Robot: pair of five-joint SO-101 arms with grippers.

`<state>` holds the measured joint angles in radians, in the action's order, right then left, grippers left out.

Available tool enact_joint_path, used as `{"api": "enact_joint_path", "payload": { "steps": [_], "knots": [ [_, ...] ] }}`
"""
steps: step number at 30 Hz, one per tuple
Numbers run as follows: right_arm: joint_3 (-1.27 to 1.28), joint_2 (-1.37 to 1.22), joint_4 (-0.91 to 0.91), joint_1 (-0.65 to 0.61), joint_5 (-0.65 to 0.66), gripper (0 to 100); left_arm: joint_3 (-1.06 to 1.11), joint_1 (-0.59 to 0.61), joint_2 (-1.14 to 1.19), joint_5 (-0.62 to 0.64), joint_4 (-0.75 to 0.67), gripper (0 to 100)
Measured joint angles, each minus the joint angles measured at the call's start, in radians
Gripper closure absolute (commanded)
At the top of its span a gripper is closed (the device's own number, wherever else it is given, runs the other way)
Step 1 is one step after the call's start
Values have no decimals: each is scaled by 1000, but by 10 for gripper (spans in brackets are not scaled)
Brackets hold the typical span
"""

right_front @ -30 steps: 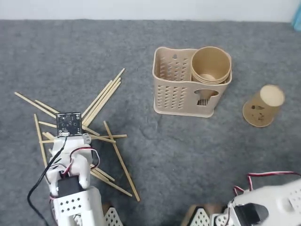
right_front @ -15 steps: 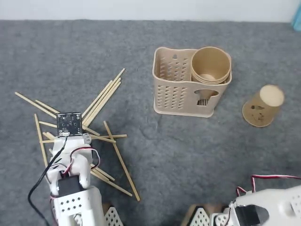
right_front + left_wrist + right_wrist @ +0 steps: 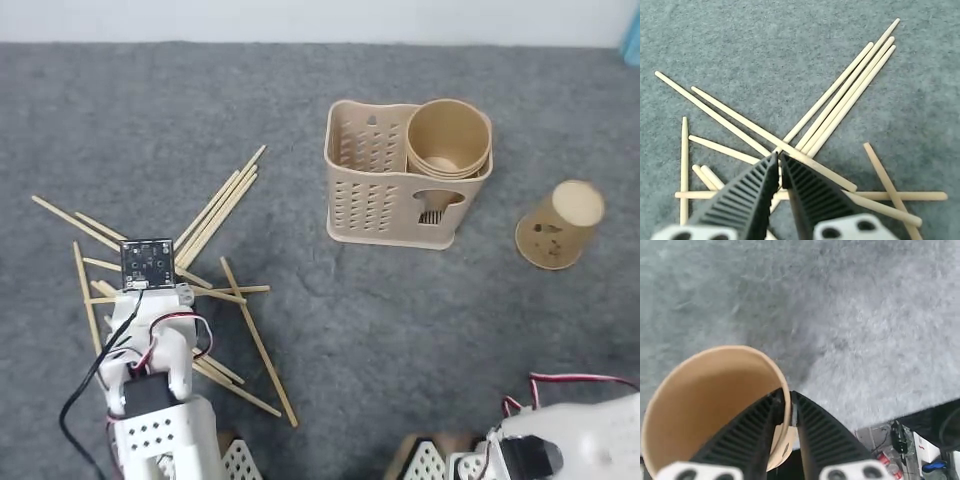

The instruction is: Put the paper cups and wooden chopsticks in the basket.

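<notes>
Several wooden chopsticks (image 3: 215,215) lie scattered on the grey carpet at the left. My left gripper (image 3: 779,159) is shut, its tips right over the spot where a few chopsticks (image 3: 840,110) cross; none looks lifted. The beige basket (image 3: 385,215) stands in the middle, with stacked paper cups (image 3: 448,135) in its right compartment. Another paper cup (image 3: 555,228) stands upside down to the right of the basket. My right gripper (image 3: 788,392) is shut on the rim of a further paper cup (image 3: 710,400), held above the carpet.
The left arm (image 3: 150,330) stands over the chopstick pile at the near left. The right arm (image 3: 570,445) sits low at the near right edge. Bare carpet stretches between the arms and the basket. Table edge with clutter (image 3: 910,440) shows beyond the held cup.
The right arm has slipped a little lower and to the right at the edge of the high view. The left arm, chopsticks, basket and upside-down cup have not moved.
</notes>
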<state>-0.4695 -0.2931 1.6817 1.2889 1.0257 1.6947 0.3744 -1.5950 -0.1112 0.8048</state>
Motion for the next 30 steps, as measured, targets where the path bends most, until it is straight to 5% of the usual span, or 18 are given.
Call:
{"api": "enact_joint_path", "payload": {
  "steps": [18, 30],
  "knots": [
    [0, 313, 71, 89, -172, 991, 0, 0, 0, 0, 0, 984],
    [0, 318, 71, 37, -379, 991, 0, 0, 0, 0, 0, 984]
  ]
}}
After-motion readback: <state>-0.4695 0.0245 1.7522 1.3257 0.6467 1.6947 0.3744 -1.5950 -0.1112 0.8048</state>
